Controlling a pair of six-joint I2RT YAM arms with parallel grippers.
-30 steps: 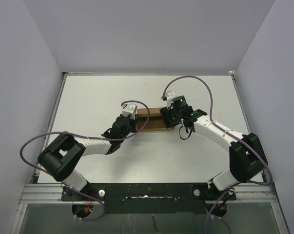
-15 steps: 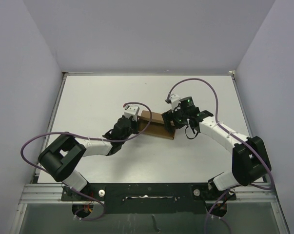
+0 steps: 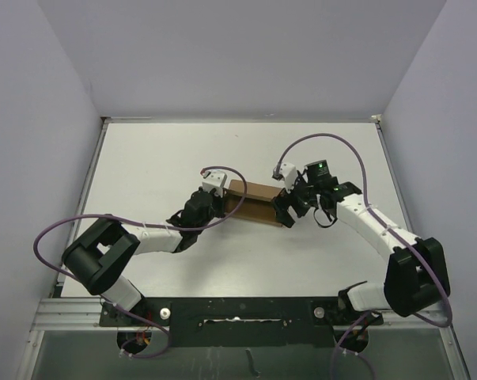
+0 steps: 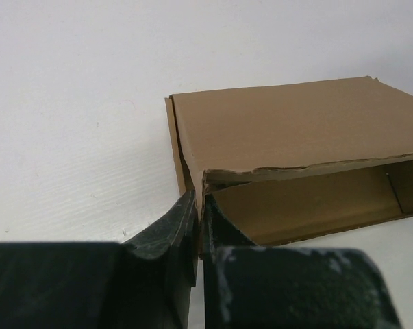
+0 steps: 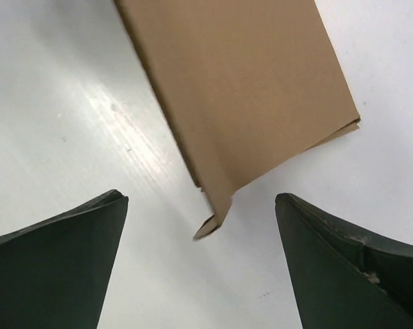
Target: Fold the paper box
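Note:
The brown paper box lies mid-table, partly folded, its lid lowered over the tray with a gap along the near side. My left gripper is shut on the box's left side wall; in the left wrist view the fingertips pinch a thin cardboard edge of the box. My right gripper hovers at the box's right end, open, nothing between its fingers. In the right wrist view the paper box ends in a small folded tab that lies between and beyond the spread fingers, my right gripper clear of it.
The white table is bounded by grey walls at the left, back and right. A metal rail with the arm bases runs along the near edge. Purple cables loop above both arms.
My right gripper let go of the box's right end, opened wide and drew back to the right. The box swung slightly, its right end now lower. The left gripper kept its grip.

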